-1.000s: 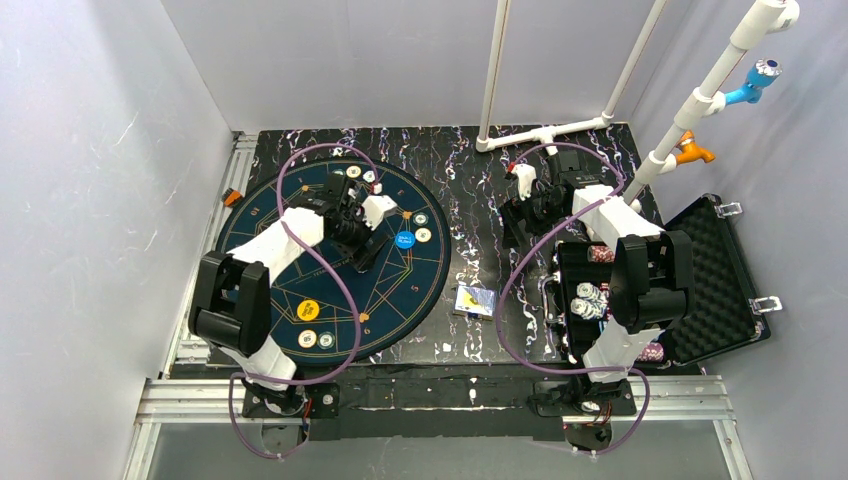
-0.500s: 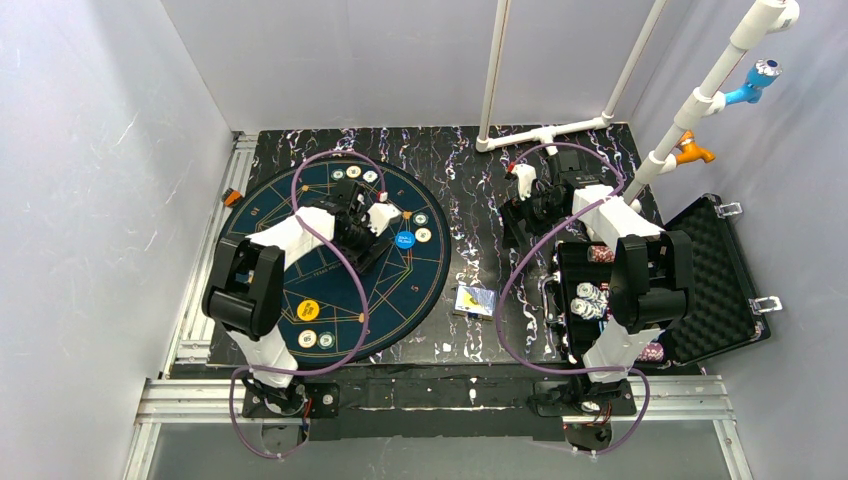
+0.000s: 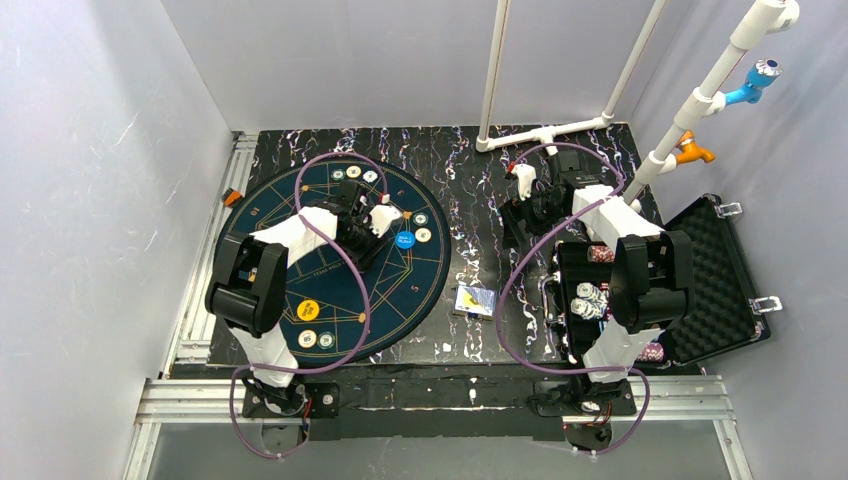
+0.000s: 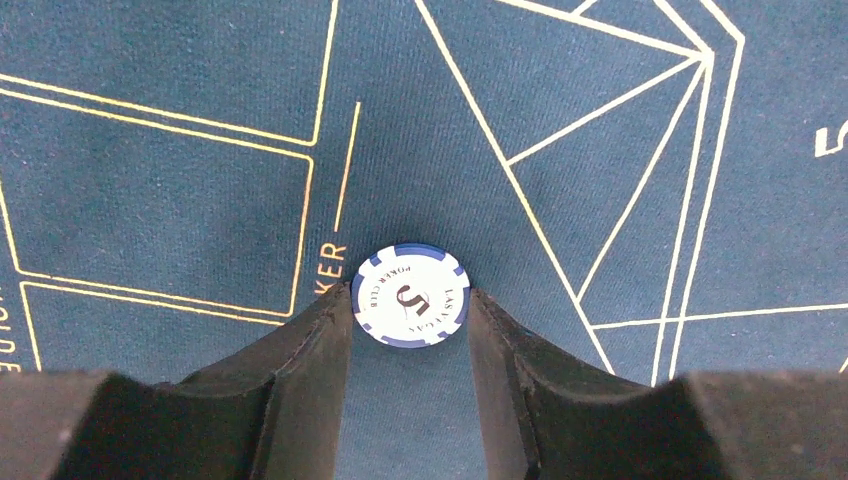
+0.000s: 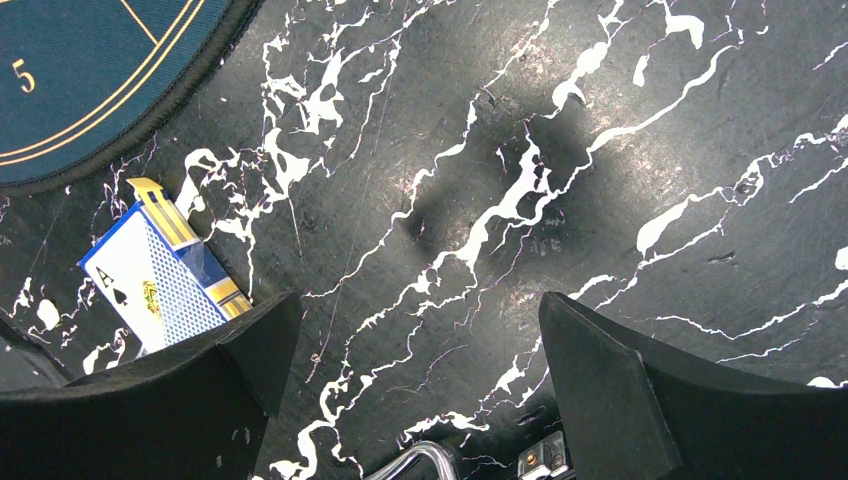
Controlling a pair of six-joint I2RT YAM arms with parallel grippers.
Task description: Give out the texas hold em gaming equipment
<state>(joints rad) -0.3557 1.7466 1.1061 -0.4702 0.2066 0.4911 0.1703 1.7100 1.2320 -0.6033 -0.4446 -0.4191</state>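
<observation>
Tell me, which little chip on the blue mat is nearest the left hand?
The white chip with dark-blue edge stripes, pinched on both sides by the left hand; the other chips lie out near the rim of the mat.

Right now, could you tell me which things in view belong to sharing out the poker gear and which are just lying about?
Job: poker chip in the left gripper; blue disc; yellow disc; other loose chips; stored chips; pack of cards; round mat; black case.
Lying about: white pipes; orange clip; blue clip.
</observation>
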